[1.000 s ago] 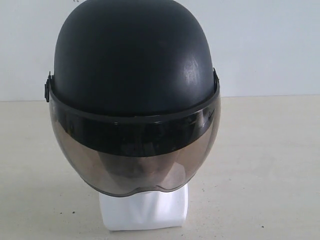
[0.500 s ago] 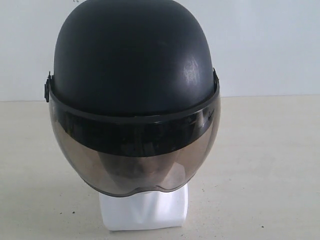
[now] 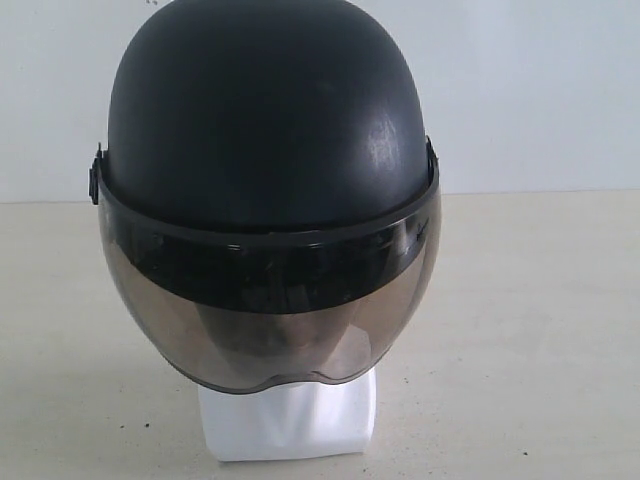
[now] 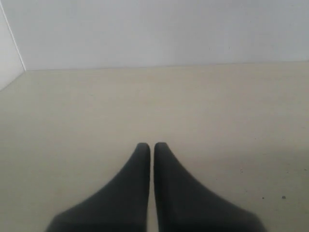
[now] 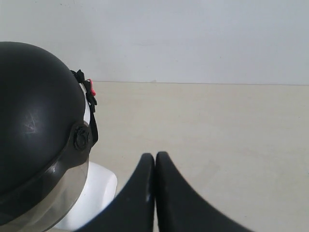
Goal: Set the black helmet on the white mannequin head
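The black helmet point(image 3: 265, 120) sits on the white mannequin head, whose block base point(image 3: 288, 420) shows below the smoky visor point(image 3: 270, 320). The face is only dimly visible through the visor. In the right wrist view the helmet point(image 5: 34, 116) with its side pivot point(image 5: 82, 137) is beside my right gripper point(image 5: 155, 155), which is shut, empty and apart from it; the white base point(image 5: 91, 195) shows under the visor. My left gripper point(image 4: 151, 145) is shut with nothing held, over bare table. Neither gripper appears in the exterior view.
A beige table point(image 3: 540, 330) runs back to a white wall point(image 3: 540, 90). A black chin strap with a red tab point(image 5: 91, 92) hangs behind the helmet. The left wrist view shows a wall corner point(image 4: 19, 63).
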Controlling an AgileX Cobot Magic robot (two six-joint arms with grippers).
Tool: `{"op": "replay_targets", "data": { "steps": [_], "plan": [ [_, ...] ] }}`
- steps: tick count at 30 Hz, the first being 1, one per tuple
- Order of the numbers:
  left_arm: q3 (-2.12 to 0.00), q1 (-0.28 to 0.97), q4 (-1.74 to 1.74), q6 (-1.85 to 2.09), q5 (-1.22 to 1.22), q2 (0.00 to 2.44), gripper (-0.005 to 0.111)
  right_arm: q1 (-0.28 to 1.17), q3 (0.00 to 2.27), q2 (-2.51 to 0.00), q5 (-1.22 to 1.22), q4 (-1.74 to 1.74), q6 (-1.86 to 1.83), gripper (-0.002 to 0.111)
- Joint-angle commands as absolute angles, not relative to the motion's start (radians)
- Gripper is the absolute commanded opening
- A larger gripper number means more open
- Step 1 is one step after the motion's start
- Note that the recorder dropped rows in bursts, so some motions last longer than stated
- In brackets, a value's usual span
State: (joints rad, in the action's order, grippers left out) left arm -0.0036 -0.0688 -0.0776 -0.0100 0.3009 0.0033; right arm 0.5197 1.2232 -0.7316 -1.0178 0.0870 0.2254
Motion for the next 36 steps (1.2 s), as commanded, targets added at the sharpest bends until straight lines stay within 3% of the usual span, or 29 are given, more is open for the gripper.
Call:
{"op": "replay_targets", "data": {
  "steps": [1, 36],
  "plan": [
    [0.000, -0.071, -0.091, -0.037, 0.312, 0.000, 0.004, 0.519, 1.227, -0.731, -1.019, 0.088, 0.226, 0.000],
    [0.000, -0.071, -0.094, -0.037, 0.309, 0.000, 0.004, 0.519, 1.227, -0.731, -1.017, 0.088, 0.226, 0.000]
  ]
}}
